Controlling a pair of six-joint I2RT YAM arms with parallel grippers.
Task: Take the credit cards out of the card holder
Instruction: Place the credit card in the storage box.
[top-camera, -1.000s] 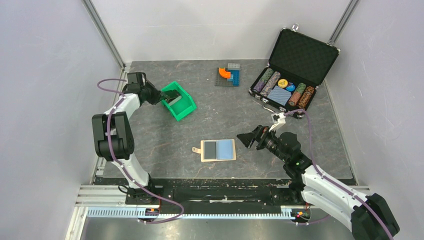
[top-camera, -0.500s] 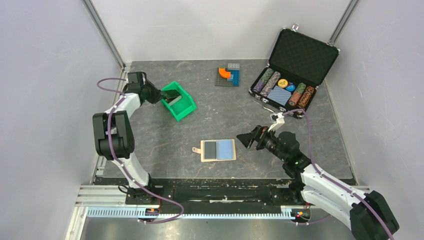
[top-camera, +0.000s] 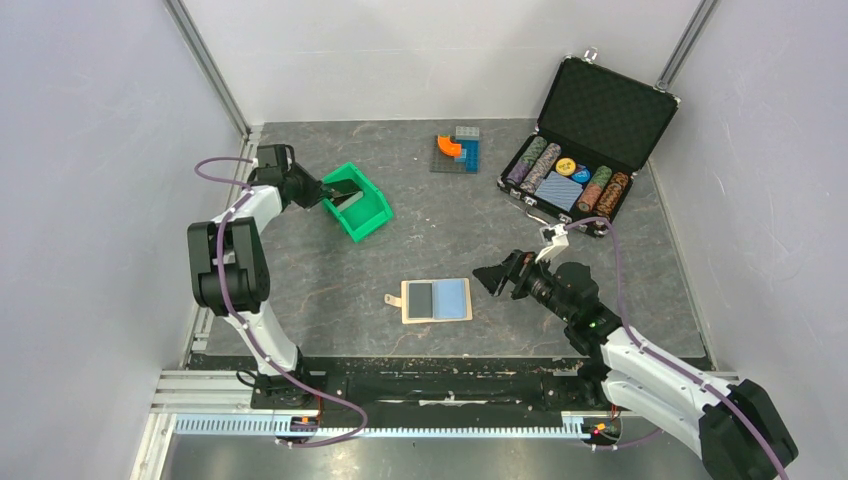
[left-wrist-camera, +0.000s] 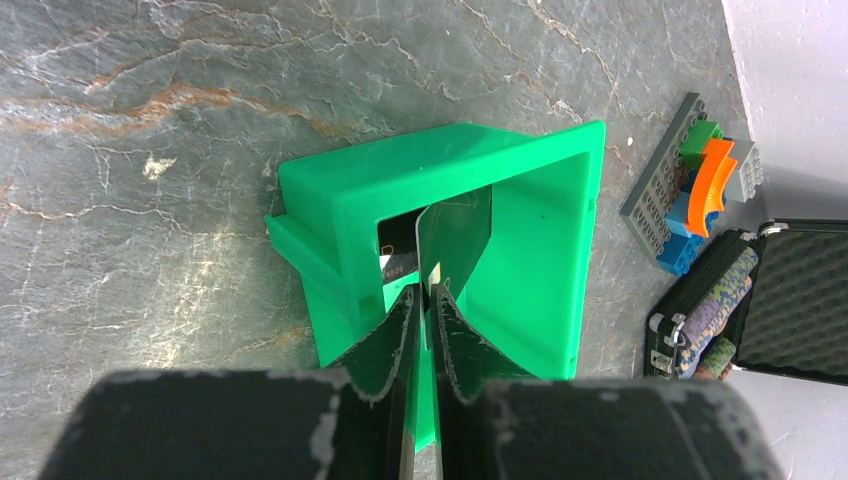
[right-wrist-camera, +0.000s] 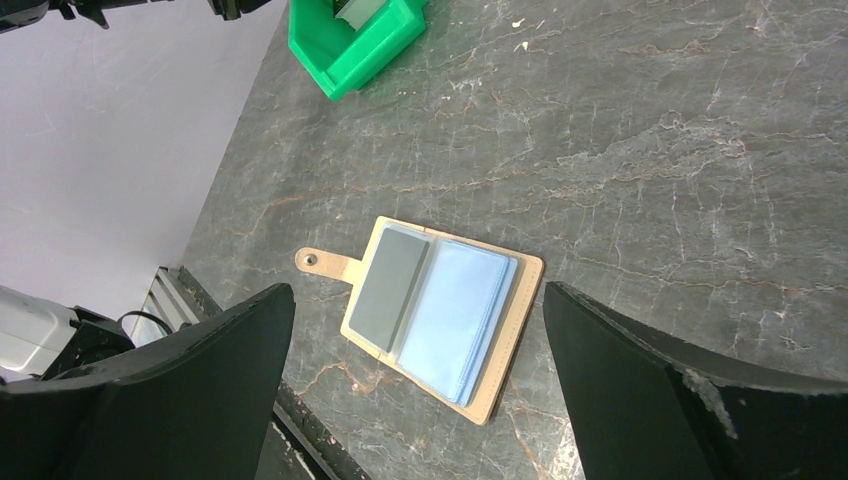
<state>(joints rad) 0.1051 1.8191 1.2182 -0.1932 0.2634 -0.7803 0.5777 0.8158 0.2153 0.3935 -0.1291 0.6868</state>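
Note:
The card holder (top-camera: 436, 299) lies open on the table, tan-edged, with its strap tab (right-wrist-camera: 318, 262) to the left. A dark grey credit card (right-wrist-camera: 388, 287) sits in its left pocket, and the light blue pockets (right-wrist-camera: 455, 310) are on the right. My right gripper (top-camera: 497, 277) is wide open and empty, just right of the holder; in its wrist view (right-wrist-camera: 415, 300) the fingers frame the holder from above. My left gripper (left-wrist-camera: 422, 292) is shut on a thin credit card (left-wrist-camera: 452, 235) held on edge inside the green bin (left-wrist-camera: 540, 240). Another dark card (left-wrist-camera: 398, 252) lies in the bin.
The green bin (top-camera: 356, 201) stands at the left rear. A black chip case (top-camera: 585, 140) stands open at the back right with poker chips and a blue deck. A small block build (top-camera: 458, 150) is at the back middle. Side walls close in on both sides.
Almost nothing. The left arm's elbow has drifted slightly; both grippers, the holder and the bin stay where they were.

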